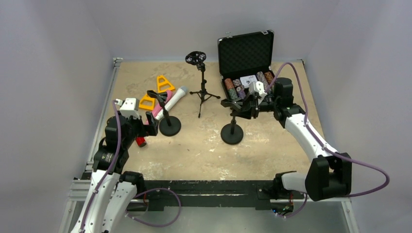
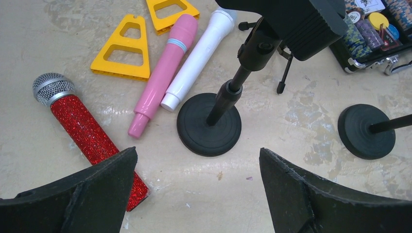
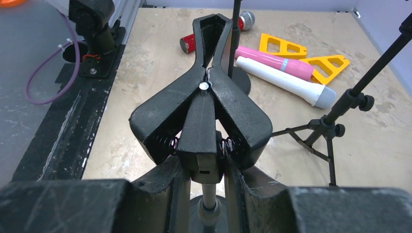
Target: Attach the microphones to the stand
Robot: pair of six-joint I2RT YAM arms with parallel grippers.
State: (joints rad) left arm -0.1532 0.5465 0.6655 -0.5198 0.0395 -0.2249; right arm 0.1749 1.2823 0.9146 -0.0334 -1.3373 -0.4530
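Right gripper [image 3: 201, 171] pinched on right stand [image 1: 232, 132] clip [image 3: 201, 111]; left gripper [image 2: 198, 155] wide open, holding nothing, well above the table [image 1: 204, 150].
All three mics lie flat on the left, none mounted. The red mic [image 2: 85, 126] has its tail under the left finger; the pink mic [image 2: 163, 77] and white mic [image 2: 197, 58] lie side by side, ends just beside the left stand [image 2: 209, 124] base. Risks: grabbing one could roll its neighbour or bump that base, and pulling the clip could tip the right stand. Yellow triangles [image 2: 121, 48] crowd the far side. Open room is near-centre between the bases; tripod [image 1: 201, 94] and case [image 1: 245, 53] block the far right.
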